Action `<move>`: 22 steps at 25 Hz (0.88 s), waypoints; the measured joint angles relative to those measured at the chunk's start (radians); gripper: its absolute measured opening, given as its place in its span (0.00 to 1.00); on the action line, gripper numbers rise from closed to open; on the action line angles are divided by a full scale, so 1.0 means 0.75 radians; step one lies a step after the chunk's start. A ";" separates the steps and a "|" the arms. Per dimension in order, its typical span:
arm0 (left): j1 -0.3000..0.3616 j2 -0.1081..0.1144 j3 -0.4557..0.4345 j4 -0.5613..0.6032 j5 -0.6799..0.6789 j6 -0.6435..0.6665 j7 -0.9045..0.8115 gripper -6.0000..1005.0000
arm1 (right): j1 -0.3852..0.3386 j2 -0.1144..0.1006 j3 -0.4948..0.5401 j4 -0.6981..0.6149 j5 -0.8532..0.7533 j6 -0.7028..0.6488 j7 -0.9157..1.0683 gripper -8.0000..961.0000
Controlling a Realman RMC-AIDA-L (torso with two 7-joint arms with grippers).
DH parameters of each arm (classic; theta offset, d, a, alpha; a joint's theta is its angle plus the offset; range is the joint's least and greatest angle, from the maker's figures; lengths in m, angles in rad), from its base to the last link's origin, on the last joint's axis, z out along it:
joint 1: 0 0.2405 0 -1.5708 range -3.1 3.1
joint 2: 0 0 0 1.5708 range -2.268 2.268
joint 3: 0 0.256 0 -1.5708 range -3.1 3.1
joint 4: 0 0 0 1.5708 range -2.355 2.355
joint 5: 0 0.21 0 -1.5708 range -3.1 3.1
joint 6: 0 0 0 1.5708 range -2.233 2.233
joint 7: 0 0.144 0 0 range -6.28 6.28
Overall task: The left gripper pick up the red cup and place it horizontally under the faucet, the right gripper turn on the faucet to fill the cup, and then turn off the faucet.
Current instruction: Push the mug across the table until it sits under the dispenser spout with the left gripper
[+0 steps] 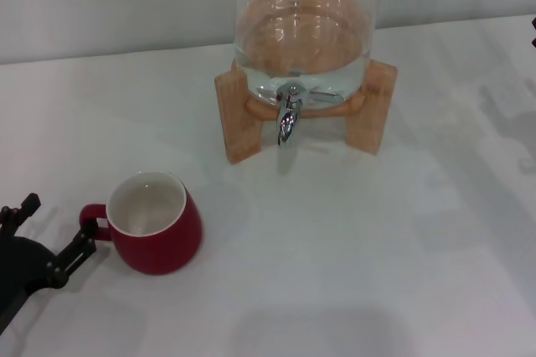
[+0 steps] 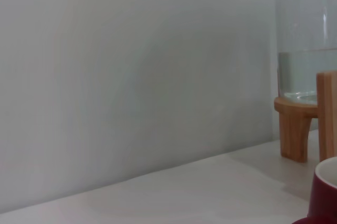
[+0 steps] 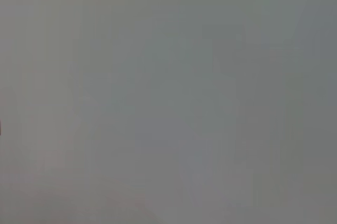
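red cup [image 1: 155,234]: upright, empty, handle toward left | faucet [image 1: 288,120]: chrome, on dispenser, well apart

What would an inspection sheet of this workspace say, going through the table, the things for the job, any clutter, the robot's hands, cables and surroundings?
Surface: white table, no spills seen.
Job's things: red cup upright, empty, handle toward the left end effector, well short of the faucet; the faucet is on a glass water dispenser resting on a wooden stand, no water flowing.
Clutter: nothing seen.
End effectors: left end effector open, beside the cup's handle, one finger close to it; right end effector only a dark sliver at the head view's right edge.
Cables: nothing seen.
Surroundings: plain pale wall behind the table.
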 joint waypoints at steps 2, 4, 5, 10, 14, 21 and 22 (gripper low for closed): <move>-0.001 0.001 0.000 0.000 0.000 0.002 0.000 0.87 | 0.000 0.000 0.000 0.000 0.000 0.000 0.000 0.88; -0.002 0.001 0.000 0.000 0.000 0.002 0.000 0.87 | 0.000 0.000 0.000 0.000 0.000 0.000 0.000 0.88; -0.004 0.002 -0.001 -0.001 -0.002 0.003 0.000 0.87 | 0.000 0.000 0.000 0.000 0.000 -0.001 0.000 0.88; -0.006 0.002 -0.001 -0.012 -0.008 0.005 0.000 0.87 | 0.000 0.000 0.000 0.000 0.000 -0.007 0.000 0.88; -0.006 0.002 -0.001 -0.013 -0.010 0.005 0.000 0.87 | -0.001 0.000 0.000 0.000 0.000 -0.008 0.000 0.88; -0.006 0.002 -0.001 -0.013 -0.012 0.005 0.000 0.81 | -0.002 0.000 0.000 0.000 0.000 -0.010 0.000 0.88; -0.006 0.002 -0.001 -0.014 -0.012 0.005 0.000 0.78 | -0.002 0.000 0.000 0.000 0.000 -0.010 0.000 0.88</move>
